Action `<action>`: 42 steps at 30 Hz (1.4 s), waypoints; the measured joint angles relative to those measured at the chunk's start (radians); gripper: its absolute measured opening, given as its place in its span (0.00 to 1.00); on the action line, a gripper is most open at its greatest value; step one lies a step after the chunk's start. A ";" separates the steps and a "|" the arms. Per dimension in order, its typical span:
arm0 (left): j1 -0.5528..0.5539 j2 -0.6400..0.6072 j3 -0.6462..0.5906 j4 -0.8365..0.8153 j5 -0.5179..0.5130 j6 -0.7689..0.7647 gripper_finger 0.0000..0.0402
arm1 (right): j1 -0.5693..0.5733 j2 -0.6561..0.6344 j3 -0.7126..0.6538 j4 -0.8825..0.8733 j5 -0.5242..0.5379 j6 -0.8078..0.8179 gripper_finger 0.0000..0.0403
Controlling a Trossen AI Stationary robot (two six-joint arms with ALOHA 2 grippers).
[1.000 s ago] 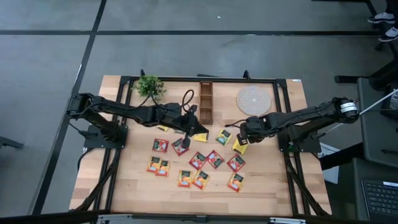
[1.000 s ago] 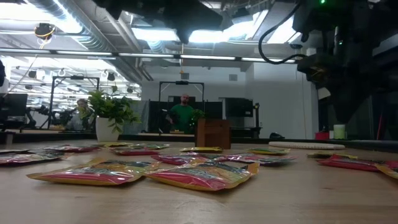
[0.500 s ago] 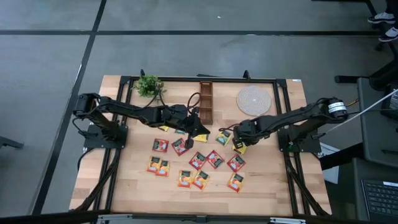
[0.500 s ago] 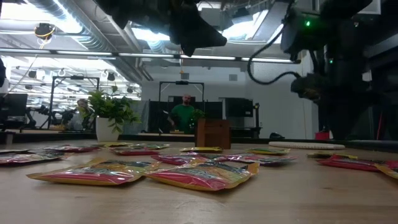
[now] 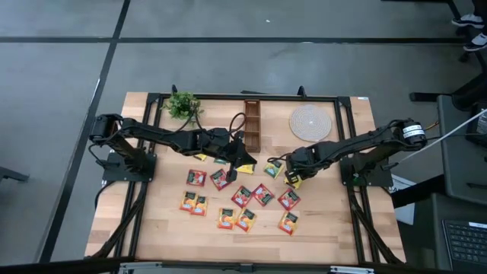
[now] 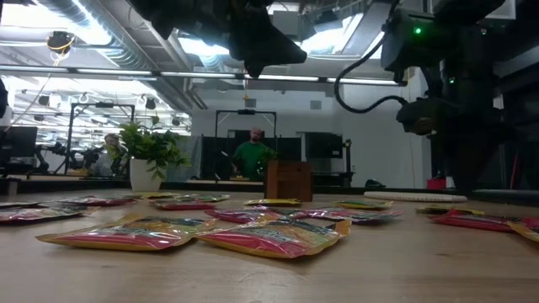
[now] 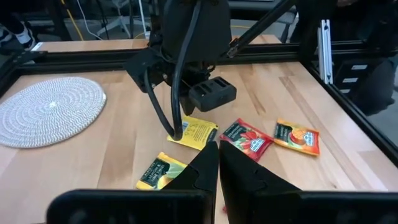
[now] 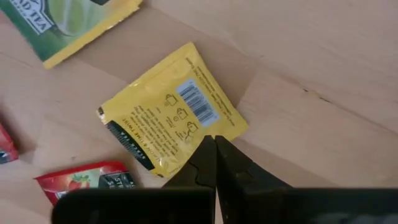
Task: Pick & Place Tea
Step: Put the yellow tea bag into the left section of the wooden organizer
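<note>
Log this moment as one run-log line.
left claw: shut, empty, above sachets | right claw: shut, at yellow sachet edge | wooden box: no sachet seen

Tea sachets [image 5: 251, 199] crowded the table's [image 5: 335, 228] centre; wooden box [image 5: 252, 123], plant [image 5: 183, 104], mat [image 5: 310, 122] lined the far edge. Near strip lay open.

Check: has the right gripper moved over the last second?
Yes. In the high view the right gripper has come slightly nearer the table's front edge, away from the woven mat, and now sits shut over a yellow tea sachet.
</note>
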 joint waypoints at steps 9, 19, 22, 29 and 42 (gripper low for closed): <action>0.000 0.000 0.000 -0.001 0.000 -0.012 0.03 | 0.000 -0.004 -0.123 0.185 -0.028 0.052 0.00; 0.000 0.000 0.000 -0.001 0.000 0.019 0.03 | 0.000 -0.004 -0.151 0.202 -0.032 0.054 0.00; -0.006 0.000 0.000 -0.001 -0.001 0.091 0.04 | 0.000 -0.004 -0.152 0.208 -0.033 0.057 0.00; 0.001 0.000 0.000 -0.028 -0.023 0.156 0.11 | -0.001 -0.002 -0.153 0.216 -0.053 0.061 0.00; 0.001 0.000 0.000 -0.052 -0.083 0.088 0.17 | 0.000 -0.109 -0.079 0.167 0.014 0.077 0.00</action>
